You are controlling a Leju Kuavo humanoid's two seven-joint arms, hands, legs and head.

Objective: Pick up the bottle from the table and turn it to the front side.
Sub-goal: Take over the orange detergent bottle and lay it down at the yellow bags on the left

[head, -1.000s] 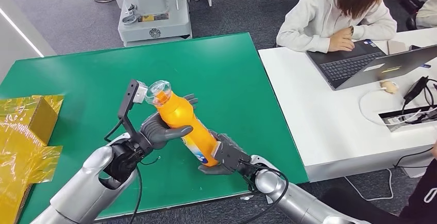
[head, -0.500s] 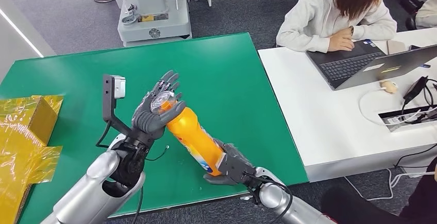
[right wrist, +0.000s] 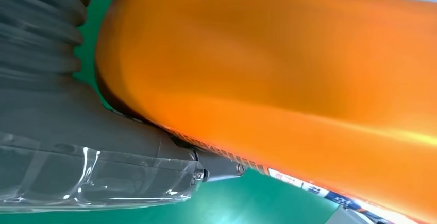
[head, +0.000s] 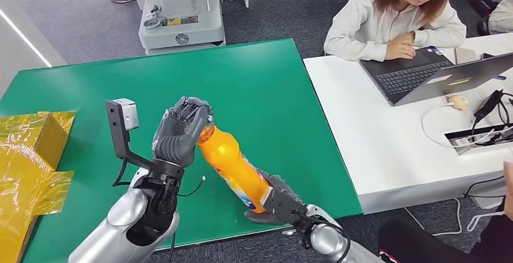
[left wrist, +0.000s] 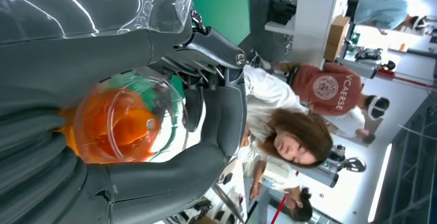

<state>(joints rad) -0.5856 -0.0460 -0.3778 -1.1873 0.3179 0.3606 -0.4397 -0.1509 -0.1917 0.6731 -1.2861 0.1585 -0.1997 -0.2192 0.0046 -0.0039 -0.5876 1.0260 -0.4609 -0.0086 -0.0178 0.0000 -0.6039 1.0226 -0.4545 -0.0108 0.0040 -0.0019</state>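
Note:
An orange bottle (head: 233,166) with a clear cap is held tilted above the green table (head: 260,87), cap end up and to the left. My left hand (head: 180,131) is closed over the cap end; the left wrist view shows its fingers (left wrist: 216,110) wrapped round the clear cap (left wrist: 126,123). My right hand (head: 277,201) grips the bottle's lower end near the table's front edge. Up close in the right wrist view, the orange body (right wrist: 278,80) lies against the right hand's thumb (right wrist: 77,147).
A cardboard box covered in yellow tape (head: 27,166) lies at the table's left edge. To the right stands a white desk (head: 387,148) with a laptop (head: 435,75) and cables, where a person (head: 399,15) sits. A grey machine base (head: 181,21) stands behind the table.
My left hand has let go of the bottle's body, opened, moved up to the cap end and closed its fingers over it. The bottle has sunk a little and lies flatter.

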